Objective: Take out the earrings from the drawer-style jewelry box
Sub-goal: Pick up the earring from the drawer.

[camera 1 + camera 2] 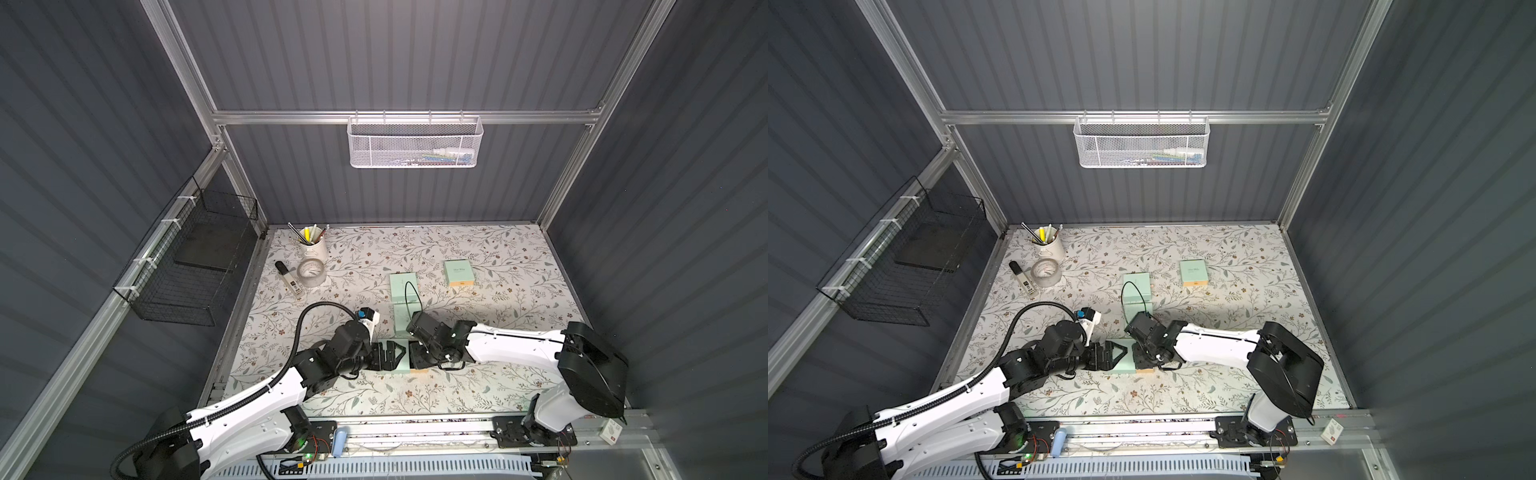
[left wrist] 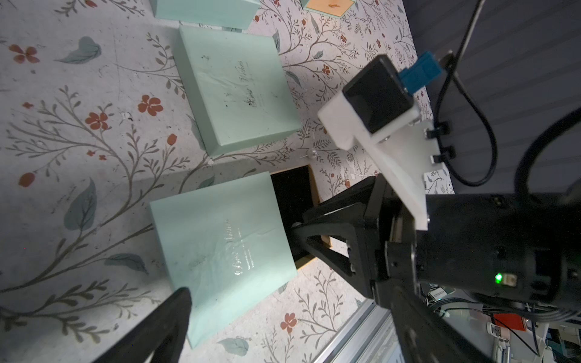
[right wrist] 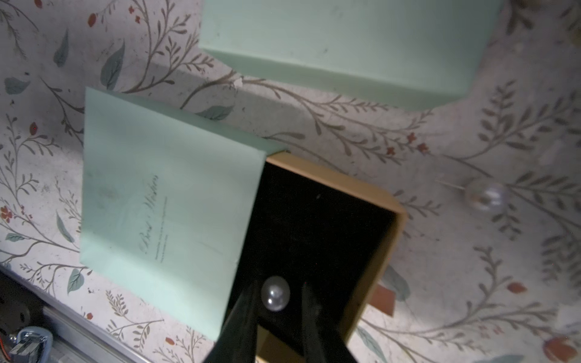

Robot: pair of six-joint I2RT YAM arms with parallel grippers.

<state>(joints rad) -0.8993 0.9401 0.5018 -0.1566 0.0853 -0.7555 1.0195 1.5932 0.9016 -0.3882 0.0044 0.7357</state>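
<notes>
One pearl stud (image 3: pixel 275 297) sits dead between the half-open tips of the right gripper (image 3: pixel 279 289), ungripped, in the pulled-out drawer (image 3: pixel 390 226); its twin (image 3: pixel 485 196) lies outside on the table (image 3: pixel 440 283). The left gripper (image 1: pixel 395 355) gapes wide astride the mint box (image 3: pixel 163 201)

Both top views look steeply down from high above the counter (image 1: pixel 519 282), taking in its whole floral surface. The two wrist views sit close over the jewelry box (image 2: pixel 220 251), facing it from opposite sides; all four views share that box.
</notes>
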